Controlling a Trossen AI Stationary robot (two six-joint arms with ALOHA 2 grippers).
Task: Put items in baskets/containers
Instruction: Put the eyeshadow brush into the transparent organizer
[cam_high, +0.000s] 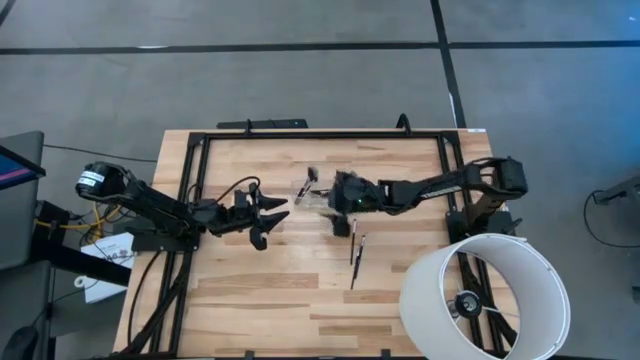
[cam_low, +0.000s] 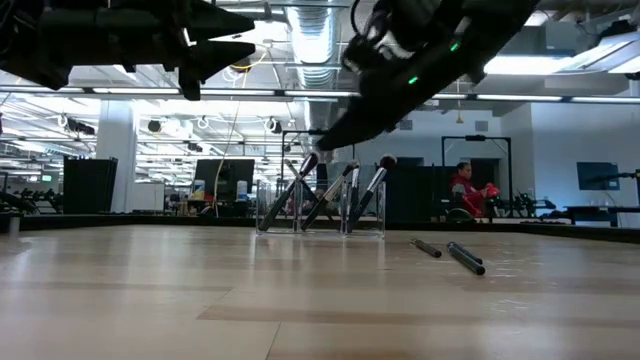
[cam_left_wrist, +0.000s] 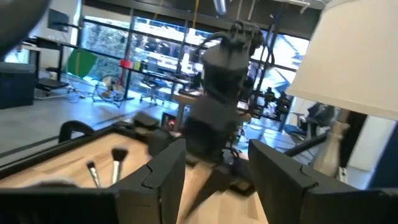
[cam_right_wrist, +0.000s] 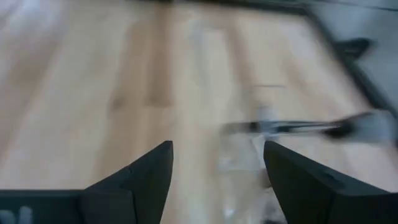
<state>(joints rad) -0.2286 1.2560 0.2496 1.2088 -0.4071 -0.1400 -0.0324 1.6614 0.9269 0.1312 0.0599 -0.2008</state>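
Note:
A small clear container (cam_low: 320, 212) stands near the table's middle, and several dark-handled makeup brushes (cam_low: 345, 195) lean in it, bristles up. Two more brushes (cam_high: 355, 250) lie flat on the wood to its near right; the low view shows them too (cam_low: 462, 257). My right gripper (cam_right_wrist: 217, 165) hovers open just right of the container and slants down toward it, nothing between its fingers. My left gripper (cam_high: 272, 220) is open in the air to the container's left and points toward it; its wrist view shows it (cam_left_wrist: 214, 180) with nothing between the fingers.
A large white lamp shade (cam_high: 488, 295) stands at the table's near right corner. A black frame (cam_high: 320, 135) runs along the table's far and side edges. Bare wood lies along the near side, between the arms.

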